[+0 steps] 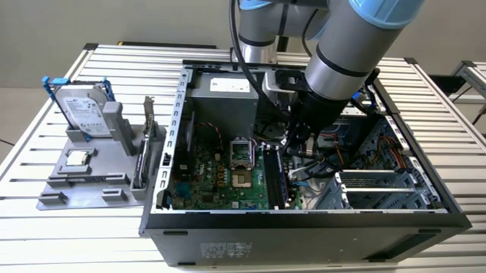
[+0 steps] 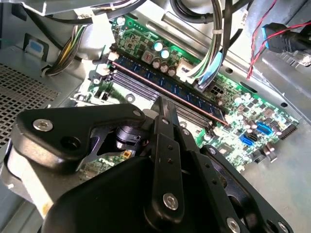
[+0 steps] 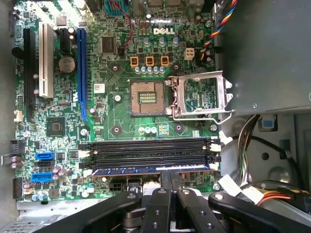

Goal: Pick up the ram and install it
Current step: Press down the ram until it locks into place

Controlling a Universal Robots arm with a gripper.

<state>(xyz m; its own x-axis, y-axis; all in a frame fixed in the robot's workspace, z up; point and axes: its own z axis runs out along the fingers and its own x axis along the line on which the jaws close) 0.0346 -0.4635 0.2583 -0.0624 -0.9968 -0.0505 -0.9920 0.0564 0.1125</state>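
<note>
The ram (image 2: 171, 88) is a long dark stick with black chips. It sits in the memory slot of the motherboard (image 3: 121, 116) nearest my fingers and shows as a blue strip (image 3: 146, 171) in the first wrist view. Beside it lie empty black slots (image 3: 150, 150). My gripper (image 2: 162, 104) hovers right at the ram's upper edge, near its middle, its two black fingers pressed together with nothing between them. In the exterior view the gripper (image 1: 292, 151) reaches down into the open computer case (image 1: 174, 170), over the slots (image 1: 275, 176).
An open processor socket (image 3: 199, 97) with its raised metal frame lies beyond the slots. Cable bundles (image 2: 209, 58) crowd the ram's far side. The grey power supply (image 1: 224, 99) fills the case's back. Outside, at the exterior view's left, a grey fixture (image 1: 83, 182) holds a blue-framed hard drive (image 1: 79, 111).
</note>
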